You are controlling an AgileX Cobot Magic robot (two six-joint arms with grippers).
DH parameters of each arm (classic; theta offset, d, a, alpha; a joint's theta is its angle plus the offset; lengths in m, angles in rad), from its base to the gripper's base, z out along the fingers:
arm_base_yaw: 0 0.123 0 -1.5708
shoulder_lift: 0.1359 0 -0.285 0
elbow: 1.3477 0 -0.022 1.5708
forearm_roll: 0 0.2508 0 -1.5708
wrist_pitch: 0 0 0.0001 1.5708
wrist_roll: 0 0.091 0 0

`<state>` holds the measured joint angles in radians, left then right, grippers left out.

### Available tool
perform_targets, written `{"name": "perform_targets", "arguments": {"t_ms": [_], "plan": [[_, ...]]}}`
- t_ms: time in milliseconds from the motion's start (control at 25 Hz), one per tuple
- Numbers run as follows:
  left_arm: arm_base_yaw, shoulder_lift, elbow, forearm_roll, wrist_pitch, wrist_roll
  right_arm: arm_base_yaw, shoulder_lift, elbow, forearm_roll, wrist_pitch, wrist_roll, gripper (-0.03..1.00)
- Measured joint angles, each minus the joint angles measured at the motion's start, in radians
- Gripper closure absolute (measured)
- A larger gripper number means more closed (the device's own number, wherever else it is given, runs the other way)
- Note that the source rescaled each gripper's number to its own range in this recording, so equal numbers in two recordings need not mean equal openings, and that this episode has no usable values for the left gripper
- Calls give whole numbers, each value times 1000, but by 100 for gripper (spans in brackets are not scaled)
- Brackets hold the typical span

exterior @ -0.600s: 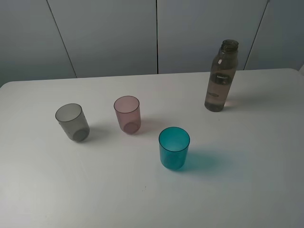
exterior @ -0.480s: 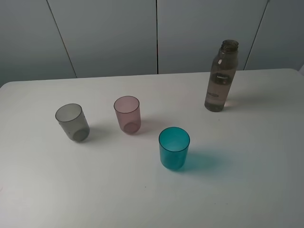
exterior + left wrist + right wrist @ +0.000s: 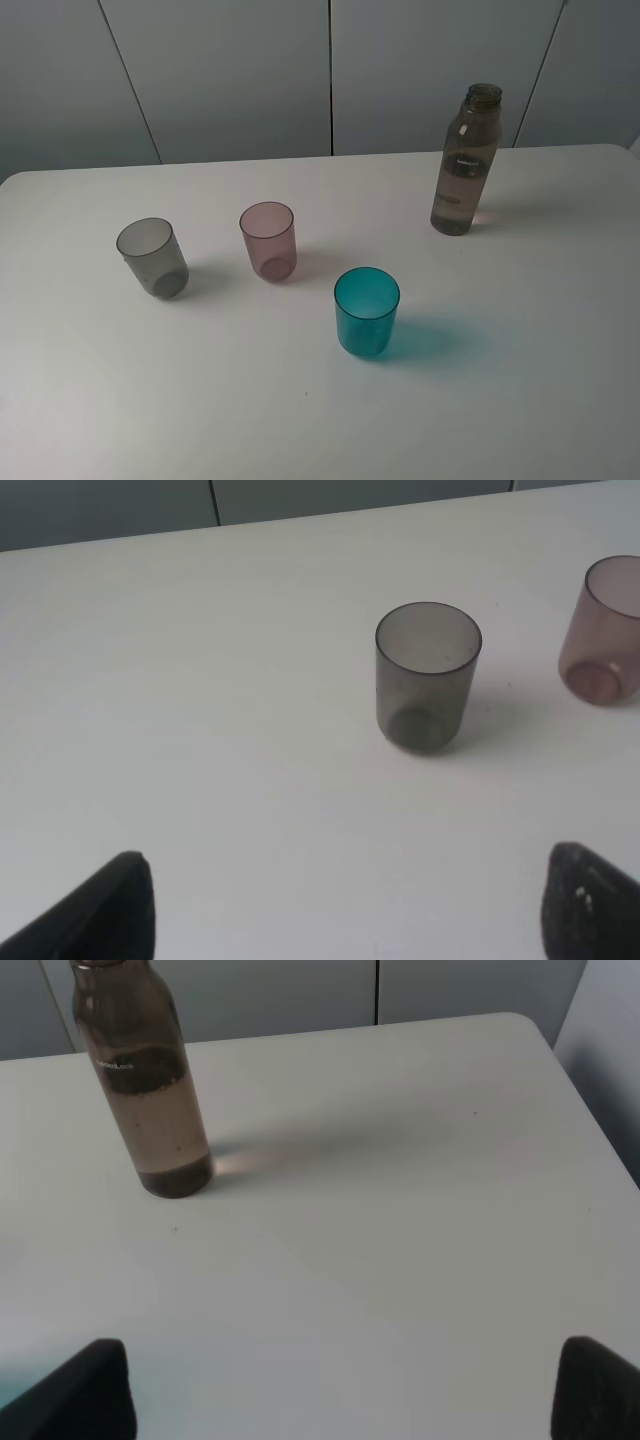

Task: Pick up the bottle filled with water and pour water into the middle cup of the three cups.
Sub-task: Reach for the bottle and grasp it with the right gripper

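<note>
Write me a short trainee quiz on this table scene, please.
1. True or false: the tall smoky-brown translucent plastic bottle stands upright and uncapped on the white table.
2. Which colour is the tumbler between the smoky grey translucent plastic tumbler and the teal translucent plastic tumbler? A pink, B yellow, C clear.
3. Fill in: the left gripper and the right gripper are both ___.
Key: 1 true; 2 A, the pink translucent plastic tumbler; 3 open.
</note>
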<state>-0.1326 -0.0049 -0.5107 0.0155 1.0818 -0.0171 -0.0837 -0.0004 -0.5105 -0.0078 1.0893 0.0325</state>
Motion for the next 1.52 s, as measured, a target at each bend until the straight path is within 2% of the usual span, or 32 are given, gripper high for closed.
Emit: {"name": "perform_targets", "arguments": {"t_ms": [600, 840, 960, 1320, 1520], "plan": [[0, 0, 0, 0, 0, -2, 0, 0, -2, 0, 8, 0, 27], [0, 0, 0, 0, 0, -2, 0, 4, -95, -13, 36, 0, 27], [0, 0, 0, 0, 0, -2, 0, 77, -156, -38, 67, -3, 27], [0, 0, 0, 0, 0, -2, 0, 419, -290, -51, 67, -48, 27], [0, 0, 0, 0, 0, -2, 0, 597, -315, 23, 13, -60, 27]]}}
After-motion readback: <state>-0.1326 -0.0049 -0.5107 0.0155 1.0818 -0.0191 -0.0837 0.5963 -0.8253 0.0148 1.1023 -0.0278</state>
